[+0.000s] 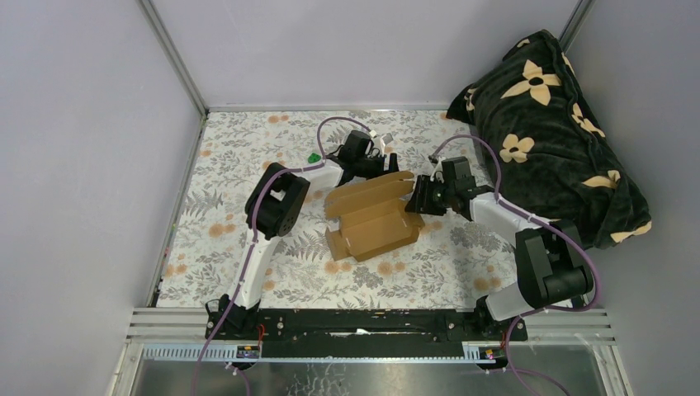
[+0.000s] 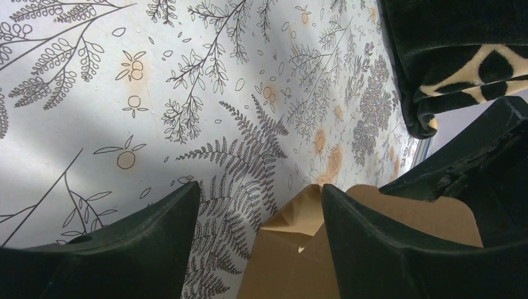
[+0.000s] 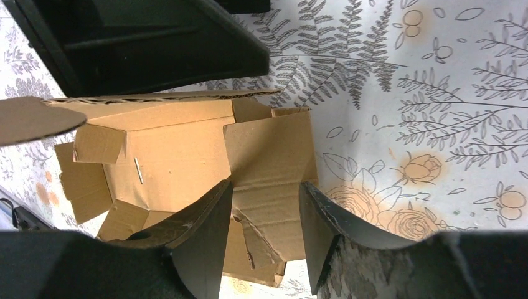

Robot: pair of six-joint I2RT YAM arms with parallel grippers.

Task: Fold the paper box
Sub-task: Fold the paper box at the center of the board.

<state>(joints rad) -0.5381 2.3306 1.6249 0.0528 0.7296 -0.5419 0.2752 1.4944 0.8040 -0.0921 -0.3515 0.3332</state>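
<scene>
Fingers of my left gripper (image 2: 260,187) are hanging wide open over a corner of the paper box (image 1: 371,219), which is lying between both grippers; the right gripper (image 3: 266,185) is straddling an end flap (image 3: 268,149), half-open, hold unclear; I am judging the walls partly raised, flaps not yet tucked

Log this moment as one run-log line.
brown cardboard paper box: partly folded | left gripper: open, by its far edge | right gripper: open over its right end
</scene>
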